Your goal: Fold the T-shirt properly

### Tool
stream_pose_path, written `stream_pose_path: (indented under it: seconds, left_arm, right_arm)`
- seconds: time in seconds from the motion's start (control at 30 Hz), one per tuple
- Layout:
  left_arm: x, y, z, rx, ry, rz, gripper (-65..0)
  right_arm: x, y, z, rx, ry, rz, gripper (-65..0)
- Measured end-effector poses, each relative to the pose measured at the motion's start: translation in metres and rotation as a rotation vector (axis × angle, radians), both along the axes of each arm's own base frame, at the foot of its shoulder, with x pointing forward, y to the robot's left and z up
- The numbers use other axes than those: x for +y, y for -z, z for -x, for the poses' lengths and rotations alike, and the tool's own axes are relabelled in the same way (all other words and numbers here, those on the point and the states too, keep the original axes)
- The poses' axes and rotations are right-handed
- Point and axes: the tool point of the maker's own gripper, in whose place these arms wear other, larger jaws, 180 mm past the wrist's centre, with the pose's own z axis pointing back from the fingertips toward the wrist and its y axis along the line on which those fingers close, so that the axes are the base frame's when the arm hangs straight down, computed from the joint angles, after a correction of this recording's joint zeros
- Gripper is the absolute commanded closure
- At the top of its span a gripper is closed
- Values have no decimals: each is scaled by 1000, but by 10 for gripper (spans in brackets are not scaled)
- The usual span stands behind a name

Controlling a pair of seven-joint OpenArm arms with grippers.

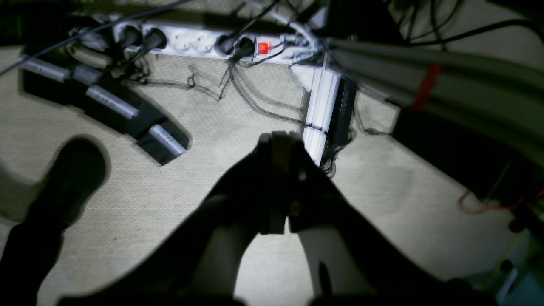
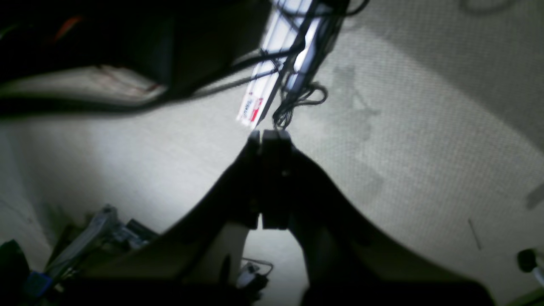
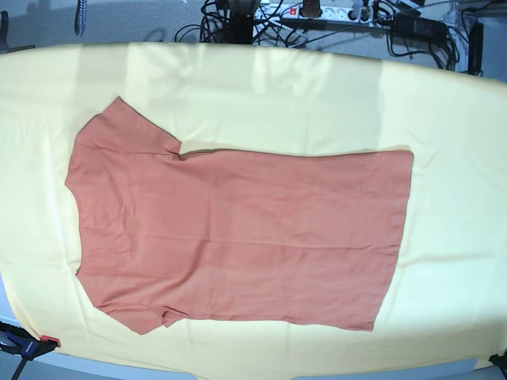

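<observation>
1. The T-shirt (image 3: 238, 237) lies flat and unfolded across the middle of the base view, spread on a pale yellow cloth (image 3: 444, 119) covering the surface — neckline and sleeves toward the left of the frame, hem at the right.
2. The left claw (image 1: 278, 140), at the centre of its wrist view, is pressed closed on nothing, above a carpeted floor (image 1: 170, 191); a white power strip (image 1: 204, 42) with a lit red switch runs along the top.
3. The right claw (image 2: 270, 138) — also closed and empty — sits mid-frame over the same carpet.
</observation>
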Motion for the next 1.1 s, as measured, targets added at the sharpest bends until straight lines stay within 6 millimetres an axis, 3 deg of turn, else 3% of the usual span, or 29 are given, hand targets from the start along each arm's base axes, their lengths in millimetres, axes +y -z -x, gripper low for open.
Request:
stream_pose_path:
  seconds: [0.1,0.2,0.43,0.6,0.8,1.0,1.1]
  left_arm:
    - [2,-23,11,-5,44,6,0]
    - [-8,-55,7,-70,99,61,0]
    - [-20,-143,-38,-261,317,50,0]
    - [-19,-203,-64,-355,367,4,0]
    - [-13,-261,-104,-520,431,-55,0]
    - [-17,-294,-130,-632,497,-80,0]
    - [-12,-297,-142,-668,557,-135,0]
  right_arm:
    - [-2,-27,20,20,21,-20,0]
    - [-14,-60,22,-40,-2,-30,0]
    - [-25,-163,-24,-314,-90,-14,0]
    - [-21,-219,-36,-404,-170,37,0]
    - [-28,-264,-102,-656,-154,154,0]
    - [-50,-278,-124,-775,-198,318,0]
    - [-61,-286,-135,-854,-270,415,0]
